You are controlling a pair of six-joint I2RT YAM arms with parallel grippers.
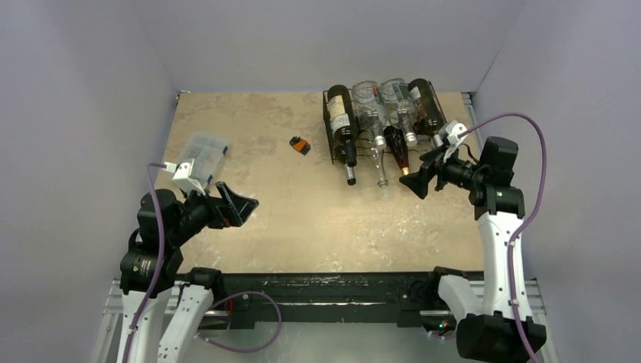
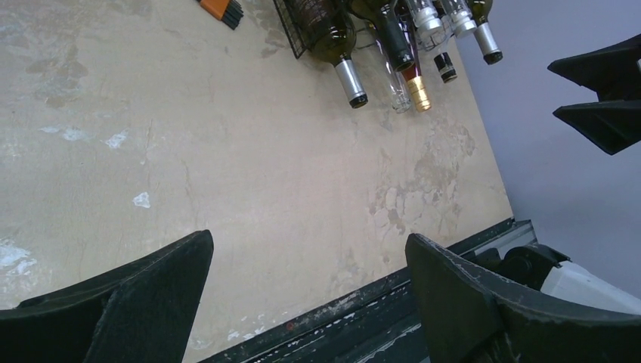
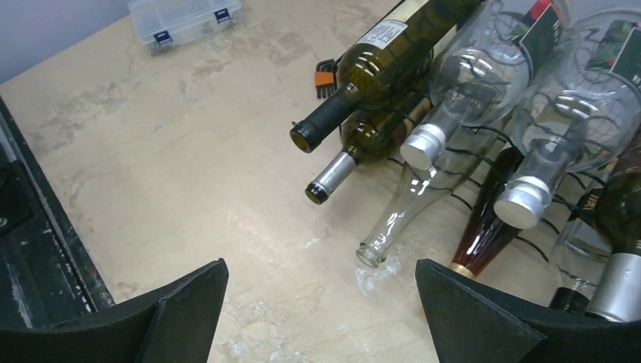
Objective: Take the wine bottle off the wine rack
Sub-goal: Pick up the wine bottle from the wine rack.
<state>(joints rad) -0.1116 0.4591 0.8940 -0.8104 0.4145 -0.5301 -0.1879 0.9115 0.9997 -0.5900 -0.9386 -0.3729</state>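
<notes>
The wine rack (image 1: 330,132) is seen at the far right corner of the table (image 1: 287,219). It is loaded with wine bottles laid on their sides, necks turned toward the near edge. Four are carried on the upper tier:

- a dark bottle with a white label (image 1: 342,113) at the left end
- a clear bottle with a silver cap (image 1: 368,102) next to it
- a second clear bottle (image 1: 397,98)
- another dark bottle (image 1: 428,102) at the right end

Below them lie a dark bottle with a silver capsule (image 1: 349,168), an uncapped clear bottle (image 1: 380,170) and an amber bottle with a gold capsule (image 1: 396,145). Their necks project past the front of the rack over the table. All the bottles are seen resting in the rack.

The right gripper (image 1: 418,181) is held just in front of the rack's right end, pointed at the bottle necks. Its jaws are spread wide with nothing between them, and no bottle is touched.

The left gripper (image 1: 240,203) is held above the left part of the table, well apart from the rack. Its jaws are likewise spread wide and empty.

A clear plastic box (image 1: 202,147) is set near the left edge, partly covered by the left wrist in the overhead view. A small orange-and-black tool (image 1: 301,145) lies between the box and the rack, nearer the rack.
</notes>
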